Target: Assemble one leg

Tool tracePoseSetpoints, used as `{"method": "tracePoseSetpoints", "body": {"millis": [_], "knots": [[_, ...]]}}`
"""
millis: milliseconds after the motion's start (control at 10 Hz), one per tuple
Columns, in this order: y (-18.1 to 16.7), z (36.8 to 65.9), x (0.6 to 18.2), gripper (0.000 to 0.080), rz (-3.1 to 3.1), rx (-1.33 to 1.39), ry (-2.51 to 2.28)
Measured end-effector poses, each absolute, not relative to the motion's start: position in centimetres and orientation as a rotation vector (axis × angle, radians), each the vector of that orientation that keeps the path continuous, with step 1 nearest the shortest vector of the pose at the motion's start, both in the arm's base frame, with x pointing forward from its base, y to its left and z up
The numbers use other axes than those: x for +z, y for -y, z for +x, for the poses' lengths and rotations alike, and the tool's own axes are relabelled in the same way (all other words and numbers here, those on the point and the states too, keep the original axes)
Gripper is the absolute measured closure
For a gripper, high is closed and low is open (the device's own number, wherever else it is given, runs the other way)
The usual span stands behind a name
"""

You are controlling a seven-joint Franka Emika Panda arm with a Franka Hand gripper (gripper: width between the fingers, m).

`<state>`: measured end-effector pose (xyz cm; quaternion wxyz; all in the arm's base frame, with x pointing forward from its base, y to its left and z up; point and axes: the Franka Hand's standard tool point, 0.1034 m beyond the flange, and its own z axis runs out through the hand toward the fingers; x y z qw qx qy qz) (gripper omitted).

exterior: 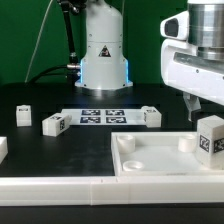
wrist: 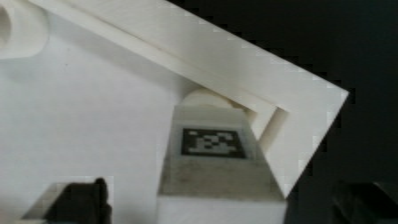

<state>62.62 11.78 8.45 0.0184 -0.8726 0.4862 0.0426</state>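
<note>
A leg (exterior: 210, 137), a small white block with a square tag, stands upright at the near right corner of the large white square piece (exterior: 150, 165). My gripper (exterior: 203, 116) hangs just above it. In the wrist view the leg (wrist: 214, 142) lies between my two dark fingers (wrist: 80, 200), pointing into the corner of the square piece (wrist: 89, 110). A gap shows between the visible finger and the leg's side, so the gripper (wrist: 222, 208) is open around the leg's upper end.
Three more legs lie on the black table (exterior: 22, 116), (exterior: 53, 124), (exterior: 152, 116). The marker board (exterior: 100, 116) lies in front of the robot base (exterior: 103, 55). A white rail (exterior: 60, 188) runs along the front edge.
</note>
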Motion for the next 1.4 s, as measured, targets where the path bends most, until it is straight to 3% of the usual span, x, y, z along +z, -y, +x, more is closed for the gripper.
{"method": "tracePoseSetpoints", "body": {"millis": [200, 800, 1200, 1400], "knots": [[-11.78, 62.57, 8.4, 0.0152, -2.855, 0.129, -1.193], [-11.85, 62.51, 8.24, 0.015, -3.066, 0.1, -0.203], [-11.79, 62.51, 8.21, 0.015, -3.044, 0.08, 0.337], [-11.78, 62.52, 8.21, 0.0162, -3.038, 0.078, 0.381]]}}
